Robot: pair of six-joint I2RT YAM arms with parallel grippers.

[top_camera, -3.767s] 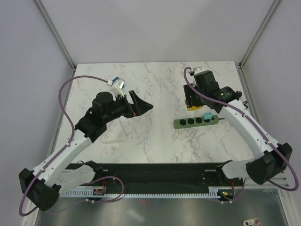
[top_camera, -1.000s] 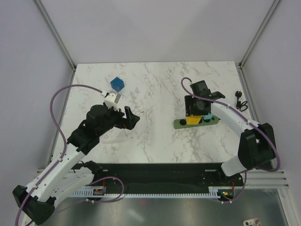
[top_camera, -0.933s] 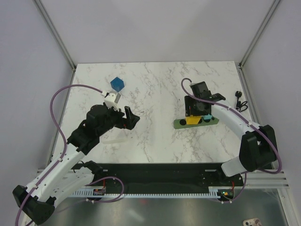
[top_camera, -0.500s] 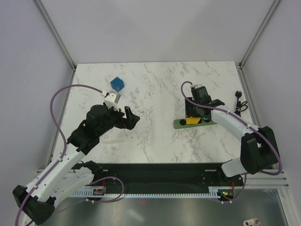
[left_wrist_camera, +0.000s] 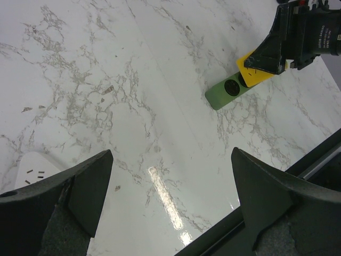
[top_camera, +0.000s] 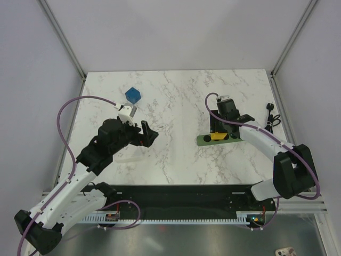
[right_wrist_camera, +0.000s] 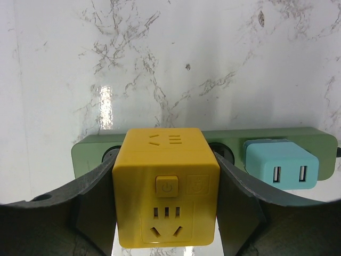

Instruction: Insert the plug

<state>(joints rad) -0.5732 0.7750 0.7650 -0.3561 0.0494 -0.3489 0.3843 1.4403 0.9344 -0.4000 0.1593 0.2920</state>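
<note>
The plug (right_wrist_camera: 166, 186) is a bright yellow cube with a power button, standing on the sage green socket strip (right_wrist_camera: 90, 152). It covers one socket between two round ones. Whether its pins are seated is hidden. My right gripper (right_wrist_camera: 166, 176) is shut on the plug's two sides. From above, the plug (top_camera: 217, 137) shows under my right gripper (top_camera: 221, 130) on the strip (top_camera: 205, 140). My left gripper (top_camera: 149, 133) hovers wide open over bare marble, far left of the strip. Its own camera shows the left gripper (left_wrist_camera: 171, 154) empty, with the plug (left_wrist_camera: 254, 74) and strip (left_wrist_camera: 229, 90) far off.
A teal USB adapter (right_wrist_camera: 282, 165) sits in the strip just right of the plug. A blue cube (top_camera: 132, 95) lies at the back left. A black plug with a thin cord (top_camera: 272, 117) lies near the right edge. A flat white adapter (left_wrist_camera: 32, 166) rests under my left arm.
My right wrist has come down toward the strip with the plug still in it, now hiding the teal adapter from above. The left arm has moved sideways and a little down.
</note>
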